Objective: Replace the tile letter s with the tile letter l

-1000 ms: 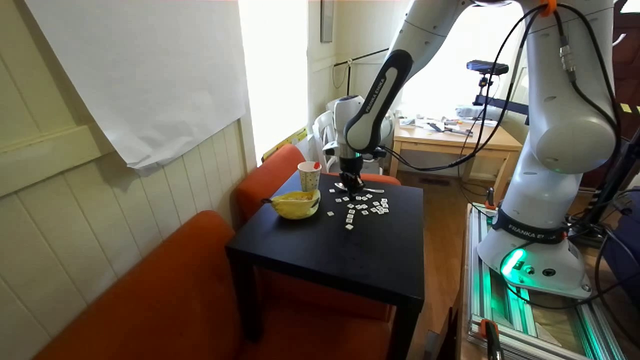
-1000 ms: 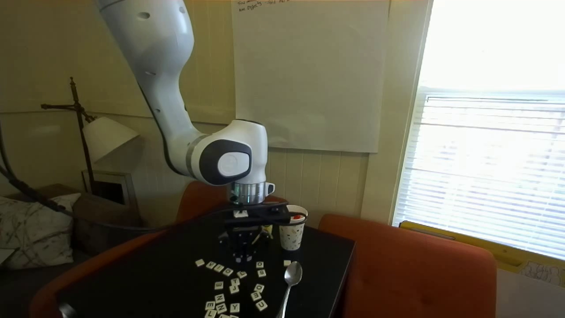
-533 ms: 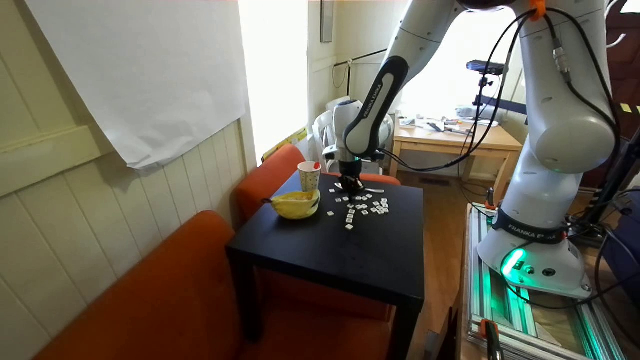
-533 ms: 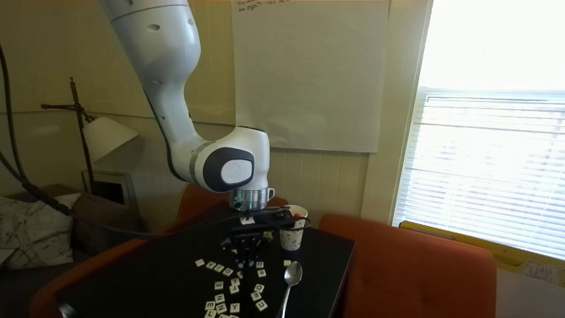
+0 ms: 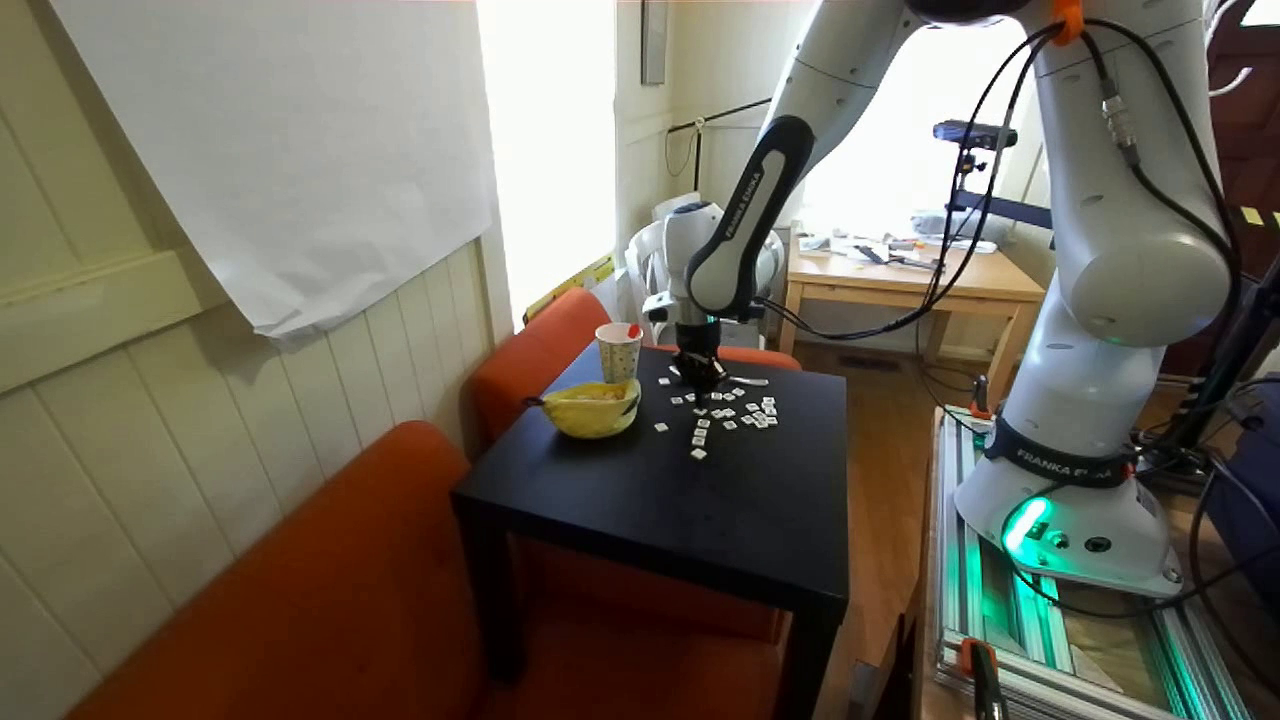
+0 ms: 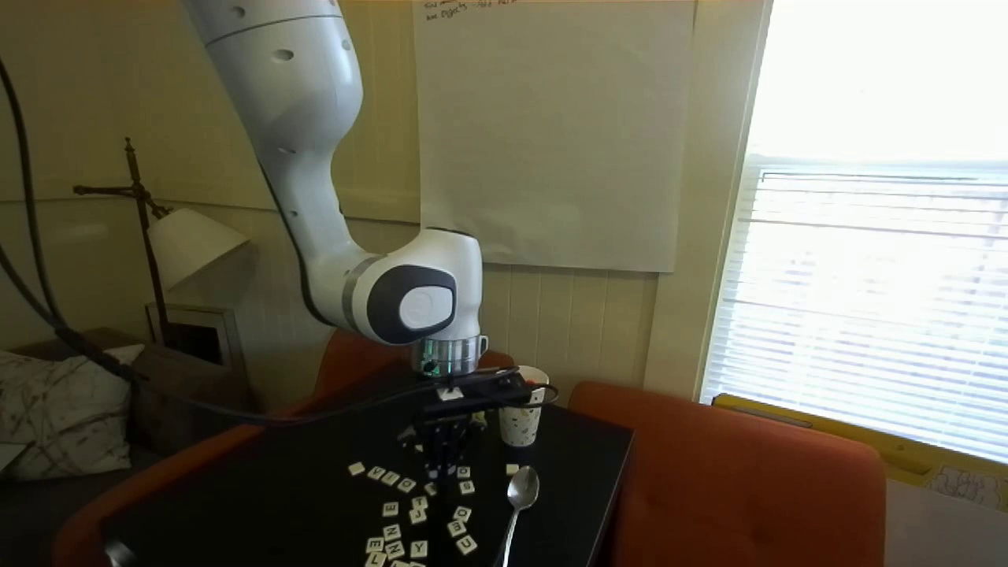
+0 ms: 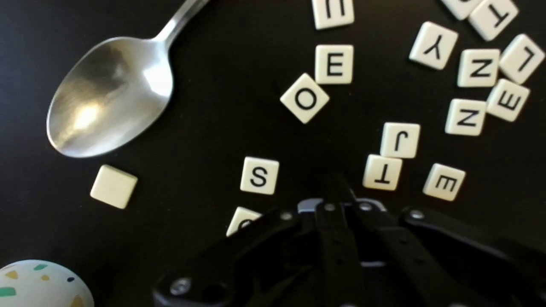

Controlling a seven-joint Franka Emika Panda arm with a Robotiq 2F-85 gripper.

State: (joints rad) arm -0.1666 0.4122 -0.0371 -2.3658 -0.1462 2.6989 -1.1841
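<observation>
Claw looks closed, no hold visible; best nudge half-hidden tile (presumably L) gently, avoiding T tile.

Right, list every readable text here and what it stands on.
"FRANKA EMIKA": arm panel
"FRANKA E...": base band, ending unclear
"S" tile
"L" tile
"J" tile
"Y" tile
"U" tile
"O" tiles
Three "E" tiles
Two "N" tiles
Two "T" tiles
Handwriting on the wall sheet: too small to read reliably
Other lettered tiles: blurred, covered or cut off
</observation>
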